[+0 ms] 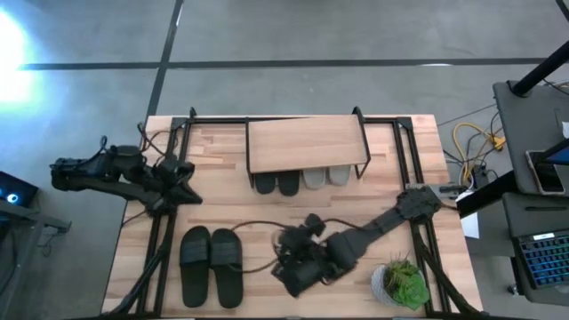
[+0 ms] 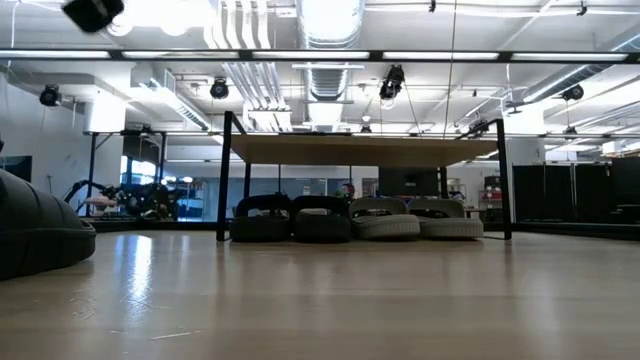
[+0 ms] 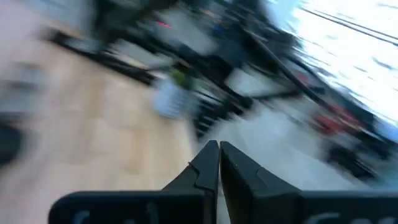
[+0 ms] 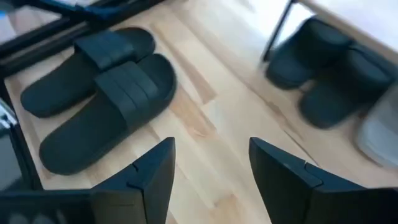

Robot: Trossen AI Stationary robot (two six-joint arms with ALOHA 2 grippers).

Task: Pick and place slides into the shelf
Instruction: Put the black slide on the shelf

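Right gripper (image 4: 211,168): we see its fingers partly open, empty.
Left gripper (image 3: 219,155): closed, holding nothing.
Shelf (image 1: 305,145): four slides (image 1: 300,181) beneath — a black pair (image 1: 212,264) near-left on the table.

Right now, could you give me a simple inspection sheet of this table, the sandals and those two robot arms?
Surface: light wood table, bare between the things.
Job's things: a dark pair and a grey pair sit side by side under the small shelf; a black pair lies loose near the table's front left.
Clutter: a potted plant at the front right.
Grippers: the right pincer is open and empty, over the bare wood between the loose pair and the shelf; the left pincer is shut and empty, at the table's left edge.
Cables: a black cable crosses the table; yellow cables lie on the floor.
Surroundings: a laptop on a stand to the right.
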